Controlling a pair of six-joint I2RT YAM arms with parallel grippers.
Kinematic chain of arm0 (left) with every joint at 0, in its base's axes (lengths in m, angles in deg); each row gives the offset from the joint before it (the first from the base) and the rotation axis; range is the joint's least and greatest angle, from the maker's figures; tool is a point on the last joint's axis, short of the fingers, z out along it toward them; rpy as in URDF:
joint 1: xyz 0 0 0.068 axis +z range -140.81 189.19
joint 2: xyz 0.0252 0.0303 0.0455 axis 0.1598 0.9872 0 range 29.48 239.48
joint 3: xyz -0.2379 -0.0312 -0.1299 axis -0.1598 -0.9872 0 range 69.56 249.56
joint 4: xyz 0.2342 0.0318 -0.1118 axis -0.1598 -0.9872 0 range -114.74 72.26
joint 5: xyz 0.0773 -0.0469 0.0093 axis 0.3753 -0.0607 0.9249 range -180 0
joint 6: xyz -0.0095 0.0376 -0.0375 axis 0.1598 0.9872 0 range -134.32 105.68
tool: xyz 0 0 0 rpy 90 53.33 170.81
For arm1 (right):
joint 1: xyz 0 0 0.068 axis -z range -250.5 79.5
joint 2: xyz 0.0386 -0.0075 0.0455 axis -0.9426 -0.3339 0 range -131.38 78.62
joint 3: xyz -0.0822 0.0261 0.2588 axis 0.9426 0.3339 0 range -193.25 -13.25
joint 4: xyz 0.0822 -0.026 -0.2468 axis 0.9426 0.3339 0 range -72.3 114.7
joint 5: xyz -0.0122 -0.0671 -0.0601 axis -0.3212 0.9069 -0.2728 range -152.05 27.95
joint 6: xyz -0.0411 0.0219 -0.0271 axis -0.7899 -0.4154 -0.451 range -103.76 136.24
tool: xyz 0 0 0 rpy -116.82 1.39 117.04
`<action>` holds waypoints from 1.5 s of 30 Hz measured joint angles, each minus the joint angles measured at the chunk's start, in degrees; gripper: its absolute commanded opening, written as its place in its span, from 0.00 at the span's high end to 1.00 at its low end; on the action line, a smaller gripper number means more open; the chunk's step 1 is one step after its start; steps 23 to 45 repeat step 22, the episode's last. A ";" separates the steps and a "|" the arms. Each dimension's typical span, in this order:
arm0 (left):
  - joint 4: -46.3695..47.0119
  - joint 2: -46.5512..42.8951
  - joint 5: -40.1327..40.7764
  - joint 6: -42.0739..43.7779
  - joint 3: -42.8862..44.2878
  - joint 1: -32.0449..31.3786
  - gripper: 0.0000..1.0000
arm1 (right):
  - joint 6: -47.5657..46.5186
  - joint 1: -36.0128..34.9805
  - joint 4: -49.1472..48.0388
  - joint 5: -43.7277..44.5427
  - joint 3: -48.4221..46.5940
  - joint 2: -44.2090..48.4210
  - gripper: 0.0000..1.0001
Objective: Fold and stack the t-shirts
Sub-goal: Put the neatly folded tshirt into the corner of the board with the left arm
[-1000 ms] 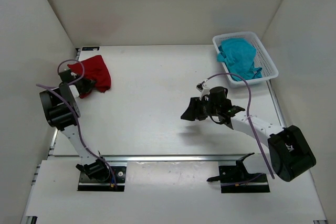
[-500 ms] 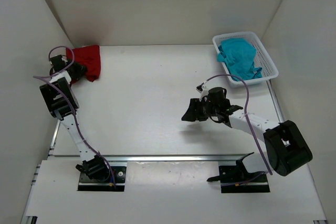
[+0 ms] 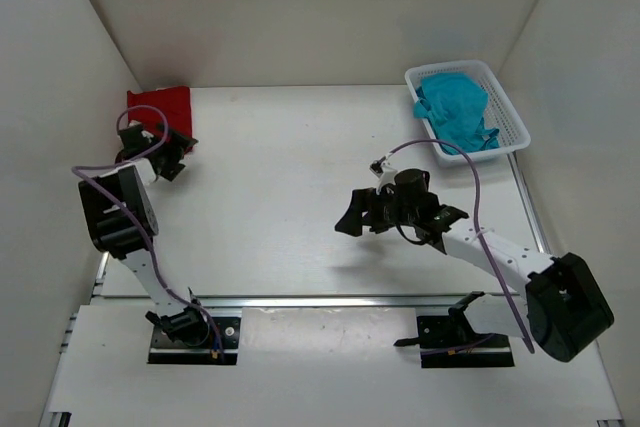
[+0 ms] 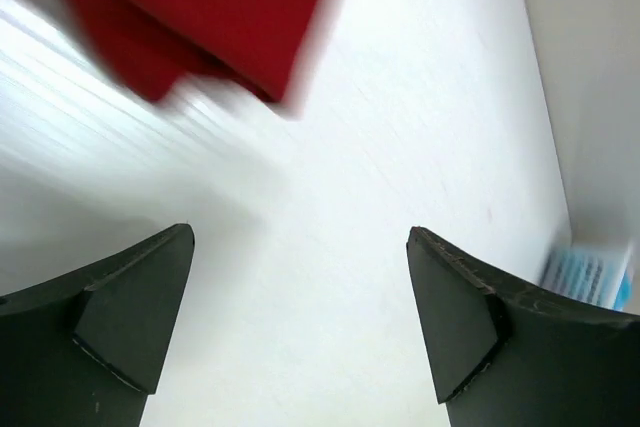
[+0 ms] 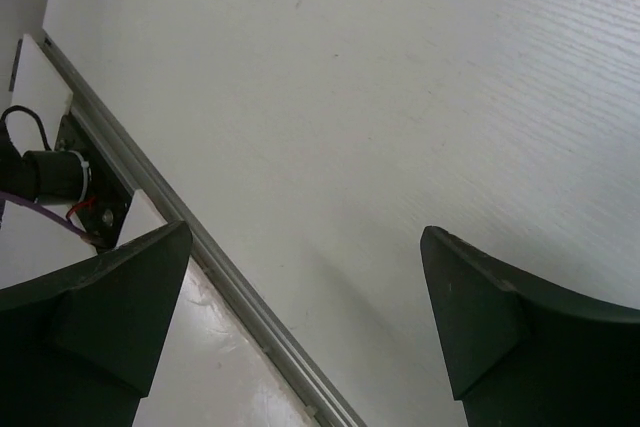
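The dark red t-shirt (image 3: 160,101) lay in a compact heap at the far corner of the table (image 3: 290,147), across its full width from the white basket (image 3: 516,128); the left gripper (image 4: 300,235) hung just beside the shirt on its near side, jaws spread wide, gripping nothing; the teal t-shirt (image 3: 455,107) lay crumpled inside the basket; the right gripper (image 5: 305,237) hovered over bare table, nearer than the basket and to its left, well apart from it, jaws likewise released and empty
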State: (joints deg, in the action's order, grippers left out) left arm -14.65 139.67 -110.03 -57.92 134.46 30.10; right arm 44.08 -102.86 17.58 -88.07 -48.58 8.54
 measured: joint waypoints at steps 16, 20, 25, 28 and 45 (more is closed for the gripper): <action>1.03 -38.51 7.13 4.55 -20.44 -38.88 0.01 | -1.36 5.25 3.78 1.88 7.17 8.83 0.01; 2.16 -44.81 6.88 5.42 -27.28 -48.24 0.02 | -1.53 5.70 4.31 1.88 8.09 8.76 0.01; 2.43 -47.12 6.78 5.27 -30.95 -48.41 0.01 | -1.60 5.09 4.28 1.99 8.07 8.13 0.00; 2.43 -47.12 6.78 5.27 -30.95 -48.41 0.01 | -1.60 5.09 4.28 1.99 8.07 8.13 0.00; 2.43 -47.12 6.78 5.27 -30.95 -48.41 0.01 | -1.60 5.09 4.28 1.99 8.07 8.13 0.00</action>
